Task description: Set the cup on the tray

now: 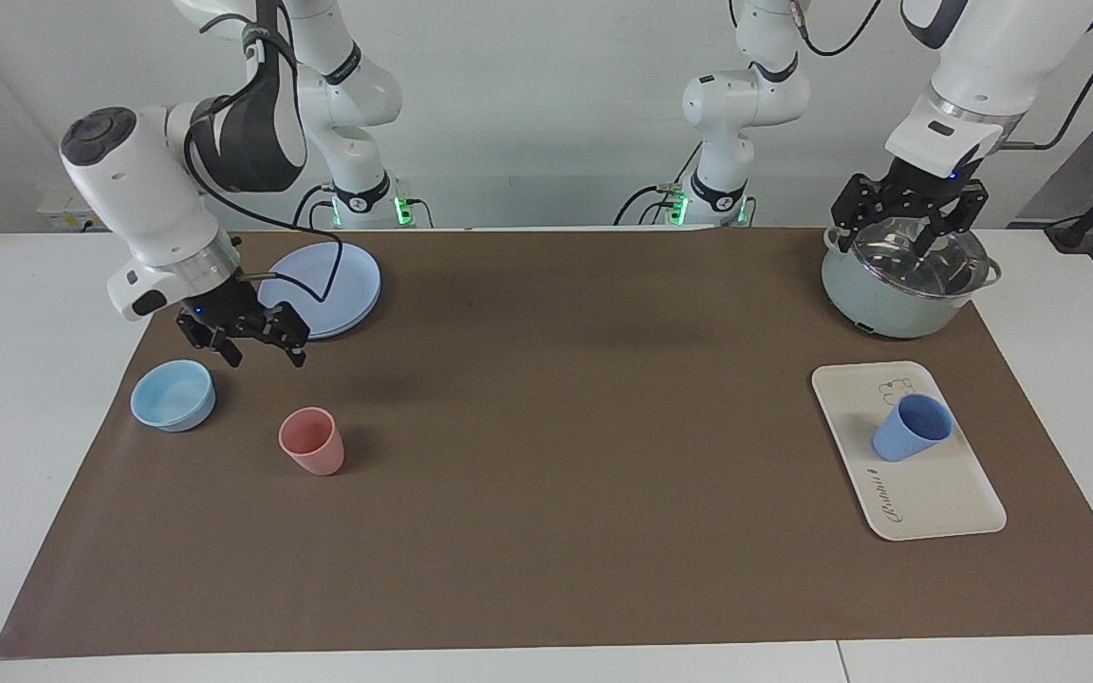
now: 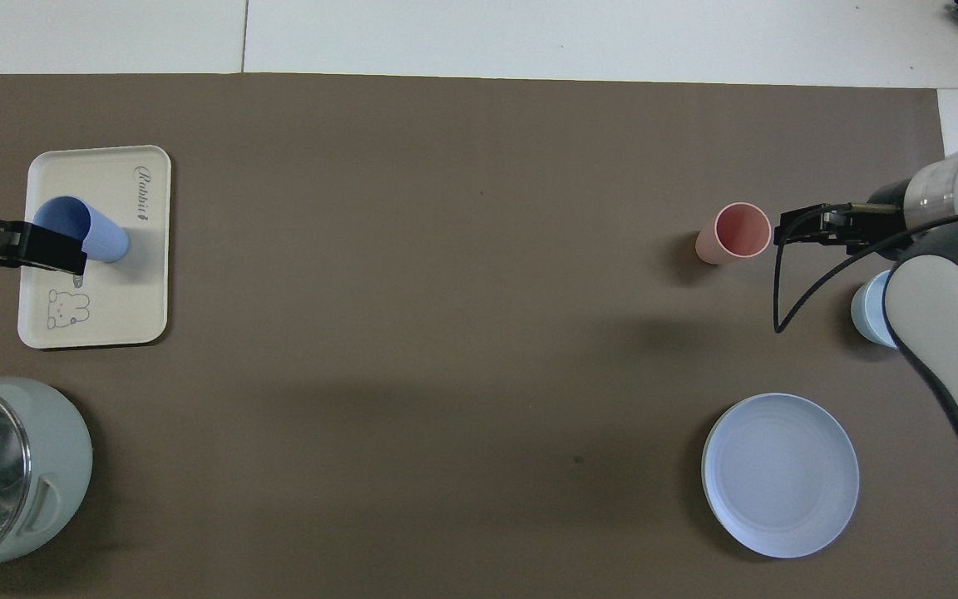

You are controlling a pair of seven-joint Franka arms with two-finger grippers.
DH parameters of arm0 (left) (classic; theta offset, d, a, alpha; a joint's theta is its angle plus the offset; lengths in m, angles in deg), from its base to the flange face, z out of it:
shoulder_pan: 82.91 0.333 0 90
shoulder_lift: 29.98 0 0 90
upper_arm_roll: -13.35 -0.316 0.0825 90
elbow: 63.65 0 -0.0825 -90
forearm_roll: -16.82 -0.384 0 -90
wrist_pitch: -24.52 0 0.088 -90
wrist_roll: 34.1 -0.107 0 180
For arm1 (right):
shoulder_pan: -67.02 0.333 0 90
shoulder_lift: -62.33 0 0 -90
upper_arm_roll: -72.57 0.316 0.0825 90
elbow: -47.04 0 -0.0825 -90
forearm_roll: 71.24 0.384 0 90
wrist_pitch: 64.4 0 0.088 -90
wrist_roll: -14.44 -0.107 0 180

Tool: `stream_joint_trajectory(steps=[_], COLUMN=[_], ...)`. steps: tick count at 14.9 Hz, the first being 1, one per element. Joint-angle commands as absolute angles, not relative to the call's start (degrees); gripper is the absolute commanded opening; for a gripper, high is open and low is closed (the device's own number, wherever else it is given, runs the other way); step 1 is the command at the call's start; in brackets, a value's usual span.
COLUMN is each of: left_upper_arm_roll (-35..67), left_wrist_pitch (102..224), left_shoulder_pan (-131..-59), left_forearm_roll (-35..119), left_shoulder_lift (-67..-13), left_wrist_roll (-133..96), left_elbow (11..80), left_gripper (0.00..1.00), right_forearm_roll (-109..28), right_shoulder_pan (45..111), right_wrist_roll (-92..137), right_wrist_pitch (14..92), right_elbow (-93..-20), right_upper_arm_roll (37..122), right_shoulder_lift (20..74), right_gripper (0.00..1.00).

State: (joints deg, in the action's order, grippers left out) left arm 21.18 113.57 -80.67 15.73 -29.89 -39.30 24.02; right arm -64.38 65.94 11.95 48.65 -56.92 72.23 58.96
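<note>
The periwinkle-blue cup (image 1: 912, 428) stands upright on the cream-white tray (image 1: 945, 493), at the tray's end nearer to the robots, by the bear drawing. In the overhead view the cup (image 2: 96, 233) is partly covered by my left gripper (image 2: 46, 252), and the tray (image 2: 117, 308) lies at the left arm's end of the table. My left gripper (image 1: 891, 245) is open and empty. It is raised in the air, apart from the cup, and shows in front of the pot's lid. My right gripper (image 1: 262, 356) is open and empty, raised near the salmon-pink cup.
A pale green pot (image 1: 888, 294) with a glass lid stands nearer to the robots than the tray. At the right arm's end are a salmon-pink cup (image 1: 311, 441), a light-blue bowl (image 1: 173, 395) and a round blue plate (image 1: 338, 285). A brown mat (image 1: 556, 427) covers the table.
</note>
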Motion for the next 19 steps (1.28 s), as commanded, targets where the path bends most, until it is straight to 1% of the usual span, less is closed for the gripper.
stream_joint_trajectory(steps=[1,2,4,7,8,9,10,13,14,16,19], left_upper_arm_roll=[20.6,20.6,20.7,20.7,20.6,20.6,20.6,20.7,20.6,20.6,20.6], left_wrist_pitch=[115.4,115.5,115.5,114.4,114.6,115.4,115.4,119.5,120.8,121.1,119.5], left_shoulder_pan=[-80.4,-80.5,-81.0,-81.2,-80.5,-80.3,-80.1,-80.4,-80.4,-80.4,-81.0], left_forearm_roll=[17.0,17.0,16.9,16.9,16.9,16.9,17.0,18.3,19.3,19.5,19.4], left_shoulder_lift=[-28.6,-28.1,-28.1,-28.0,-28.0,-28.0,-28.0,-26.7,-26.3,-26.3,-26.2], left_wrist_roll=[-39.5,-39.3,-39.7,-39.4,-39.4,-39.3,-39.3,-38.1,-37.6,-37.7,-38.0], left_elbow=[26.7,27.0,27.0,27.0,27.0,27.0,27.2,30.8,31.6,31.8,31.5], left_gripper=[1.0,1.0,1.0,1.0,1.0,1.0,1.0,1.0,1.0,1.0,1.0], right_forearm_roll=[-67.6,-69.6,-70.4,-71.1,-72.3,-73.6,-73.9,-74.0,-73.9,-73.8,-73.3], right_shoulder_pan=[65.6,65.6,65.6,65.5,65.7,66.7,67.5,67.8,67.7,67.8,67.9], right_wrist_roll=[12.8,12.8,12.7,12.8,12.9,12.9,12.9,12.8,12.9,12.4,12.6], right_wrist_pitch=[45.2,43.1,37.8,32.2,29.3,25.7,24.5,23.9,23.5,22.5,22.2], right_elbow=[-56.8,-54.8,-48.2,-43.2,-40.1,-36.4,-34.9,-36.3,-37.2,-40.5,-41.0], right_upper_arm_roll=[72.5,72.7,72.7,72.8,72.9,73.1,73.2,73.1,73.1,73.1,73.1], right_shoulder_lift=[62.6,62.6,60.6,60.1,59.3,57.8,57.4,57.8,58.7,61.3,62.1], right_gripper=[1.0,1.0,1.0,1.0,1.0,1.0,1.0,1.0,1.0,1.0,1.0])
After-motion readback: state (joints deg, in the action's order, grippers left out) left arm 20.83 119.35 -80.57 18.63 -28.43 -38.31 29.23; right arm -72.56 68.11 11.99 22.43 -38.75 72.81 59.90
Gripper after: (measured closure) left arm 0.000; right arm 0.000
